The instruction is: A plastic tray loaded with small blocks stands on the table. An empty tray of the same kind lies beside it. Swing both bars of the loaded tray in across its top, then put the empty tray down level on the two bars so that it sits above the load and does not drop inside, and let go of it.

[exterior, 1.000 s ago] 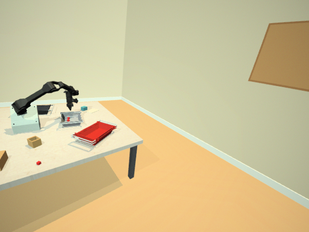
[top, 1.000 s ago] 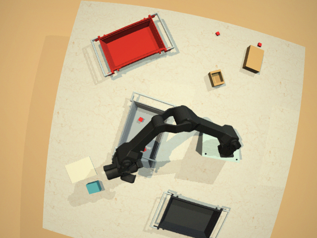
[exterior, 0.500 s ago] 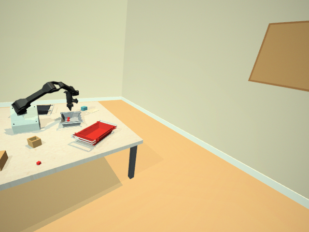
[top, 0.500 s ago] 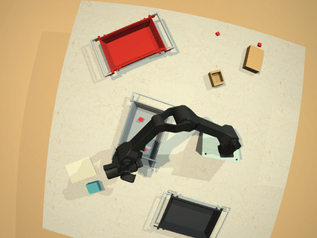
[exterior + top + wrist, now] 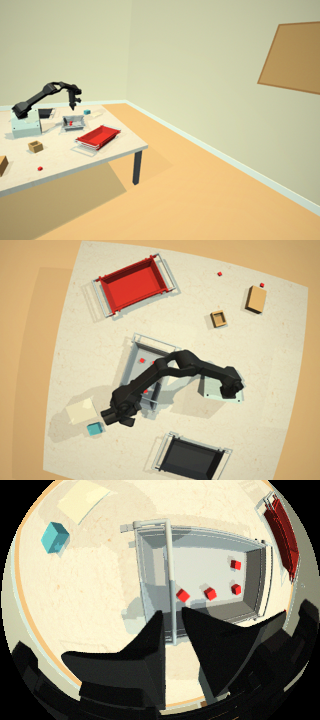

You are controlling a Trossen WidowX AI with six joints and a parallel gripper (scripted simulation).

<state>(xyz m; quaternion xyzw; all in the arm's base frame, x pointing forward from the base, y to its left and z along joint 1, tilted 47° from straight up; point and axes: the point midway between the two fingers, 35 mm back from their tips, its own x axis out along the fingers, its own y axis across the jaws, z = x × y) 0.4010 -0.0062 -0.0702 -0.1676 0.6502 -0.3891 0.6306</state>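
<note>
The clear grey tray (image 5: 134,371) (image 5: 200,570) holds several small red blocks (image 5: 141,360) (image 5: 210,594). Its near wire bar (image 5: 150,400) (image 5: 169,550) stands inward across the top, close to that end. Its far bar (image 5: 155,339) is out beyond the other end. My gripper (image 5: 72,107) (image 5: 171,614) is over the near end, fingers slightly apart and closed on nothing. In the wrist view the near bar runs through the gap between the fingertips; their contact with it cannot be told. An empty black tray (image 5: 193,457) (image 5: 46,113) and an empty red tray (image 5: 134,287) (image 5: 99,135) (image 5: 285,540) stand apart, bars out.
A teal block (image 5: 94,428) (image 5: 87,112) (image 5: 54,538) and a flat cream sheet (image 5: 81,411) (image 5: 82,499) lie beyond the gripper. A small open wooden box (image 5: 218,318) (image 5: 35,146), a tan block (image 5: 256,299) and two loose red cubes are on the other side.
</note>
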